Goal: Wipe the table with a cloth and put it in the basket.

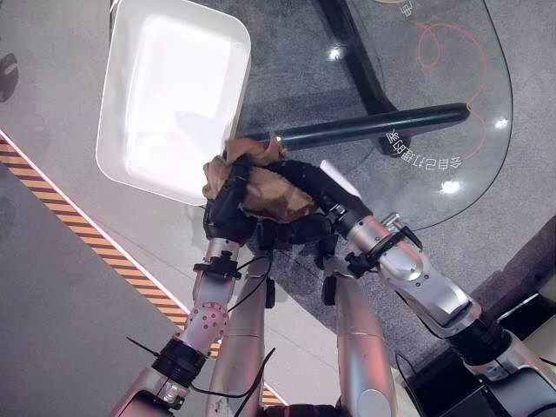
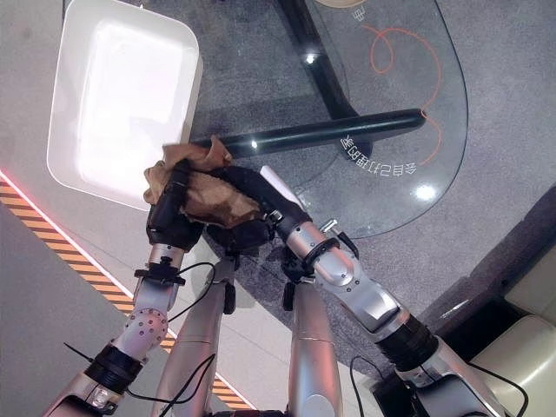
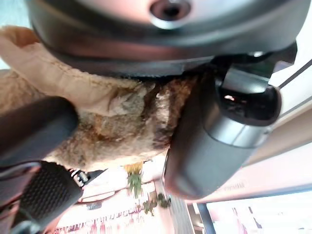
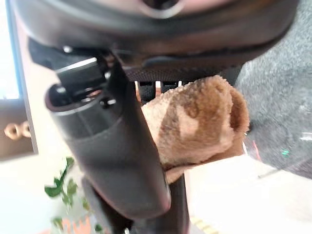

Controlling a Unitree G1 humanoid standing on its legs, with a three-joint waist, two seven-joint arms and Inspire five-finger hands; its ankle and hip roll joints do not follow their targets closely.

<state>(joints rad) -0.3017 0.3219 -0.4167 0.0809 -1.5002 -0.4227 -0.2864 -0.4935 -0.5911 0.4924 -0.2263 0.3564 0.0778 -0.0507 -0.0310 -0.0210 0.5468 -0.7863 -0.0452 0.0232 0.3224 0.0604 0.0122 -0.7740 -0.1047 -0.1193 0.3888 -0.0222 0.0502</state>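
A crumpled brown cloth (image 1: 269, 193) is bunched between both hands at the near edge of the glass table (image 1: 434, 104). My left hand (image 1: 224, 208) grips its left side, with the fingers curled into the fabric. In the left wrist view the cloth (image 3: 112, 122) is pressed against the palm beside the thumb (image 3: 214, 146). My right hand (image 1: 308, 178) holds the cloth's right side. The right wrist view has the cloth (image 4: 200, 117) tucked behind that hand's thumb (image 4: 117, 156). The white basket (image 1: 117, 104), a shallow rectangular tub, sits just beyond and left of the hands.
A dark bar (image 1: 373, 126) of the table's frame runs under the glass just past the hands. Orange-and-black striped tape (image 1: 104, 248) crosses the floor at the left. Grey carpet (image 1: 521, 130) lies beneath and right of the table.
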